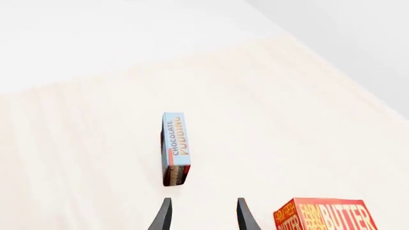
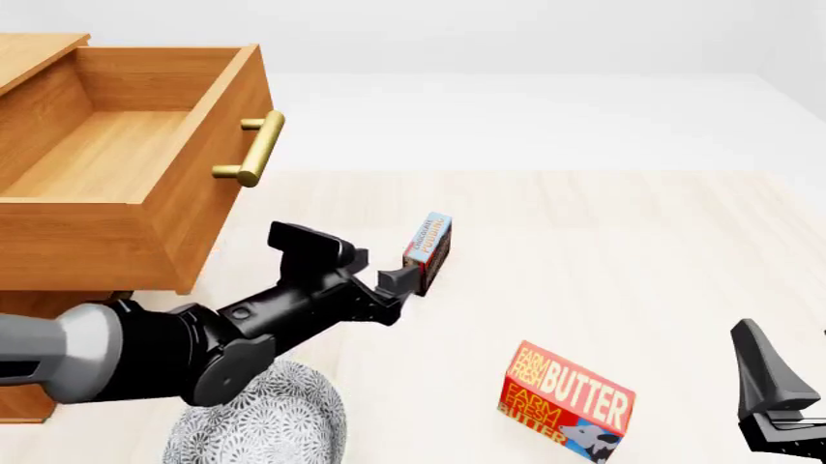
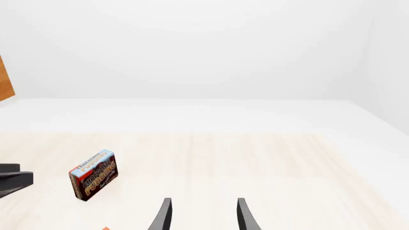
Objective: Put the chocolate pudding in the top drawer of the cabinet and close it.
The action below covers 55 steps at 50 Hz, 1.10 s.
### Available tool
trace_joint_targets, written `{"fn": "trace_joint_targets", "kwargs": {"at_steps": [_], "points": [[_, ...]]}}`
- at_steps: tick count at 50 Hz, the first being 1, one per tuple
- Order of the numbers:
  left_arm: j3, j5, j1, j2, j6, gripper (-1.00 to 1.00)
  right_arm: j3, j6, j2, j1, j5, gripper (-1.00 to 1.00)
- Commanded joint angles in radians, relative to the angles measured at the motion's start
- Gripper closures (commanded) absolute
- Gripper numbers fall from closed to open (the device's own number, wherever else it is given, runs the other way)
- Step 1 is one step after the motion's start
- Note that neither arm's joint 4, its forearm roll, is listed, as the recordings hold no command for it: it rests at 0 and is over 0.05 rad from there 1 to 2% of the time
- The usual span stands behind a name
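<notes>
The chocolate pudding [image 2: 428,249] is a small box with a light blue top and dark brown bottom, standing on edge on the table; it also shows as the pudding [image 1: 175,148] ahead of my left fingers and the pudding [image 3: 93,175] to one side in the right wrist view. My left gripper [image 2: 398,278] is open, just short of the box, not touching it. The top drawer [image 2: 142,164] of the cabinet [image 2: 33,406] is pulled open and looks empty, its brass handle [image 2: 253,149] facing the table. My right gripper [image 2: 775,401] hangs open at the near right.
A red-and-yellow butter box [image 2: 566,401] lies at the near middle, close to my left gripper's side as the butter box [image 1: 323,214]. A grey patterned plate [image 2: 278,425] sits under the left arm, near the cabinet's base.
</notes>
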Motion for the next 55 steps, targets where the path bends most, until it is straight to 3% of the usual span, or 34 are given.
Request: {"fn": "trace_joint_targets", "kwargs": {"at_steps": [1,55], "points": [[-0.023,-0.003,0.001,0.042,-0.013,-1.00,0.000,0.000,0.000,0.000,0.000,-1.00],[-0.135,0.040,0.039,0.177,-0.017,-1.00,0.000,0.000,0.000,0.000,0.000,-1.00]]}}
